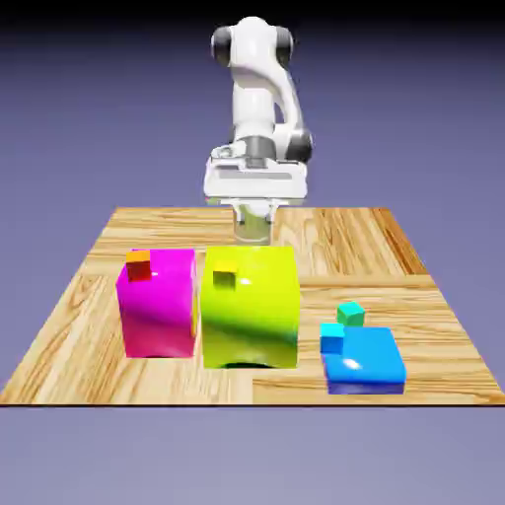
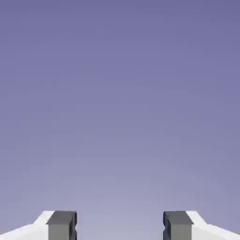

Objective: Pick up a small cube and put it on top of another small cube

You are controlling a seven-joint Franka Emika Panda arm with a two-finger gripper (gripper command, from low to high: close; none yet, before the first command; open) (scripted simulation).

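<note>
The tiny teal-green cube (image 1: 350,315) sits at the far edge of a flat blue block (image 1: 370,363), at the exterior view's right. I cannot tell whether it rests on that block or just behind it. The tiny yellow-green cube (image 1: 225,279) lies on top of the big yellow block (image 1: 251,308). My gripper (image 1: 253,235) hangs behind the yellow block, far from both cubes. In the hand view my gripper (image 2: 119,227) is open: its grey fingertips (image 2: 61,225) stand wide apart with only backdrop between them.
A big magenta block (image 1: 157,304) stands left of the yellow one with a tiny orange cube (image 1: 138,264) on top. A tiny cyan-blue cube (image 1: 332,338) sits on the blue block's far-left corner. The wooden table (image 1: 89,335) ends just in front of the blocks.
</note>
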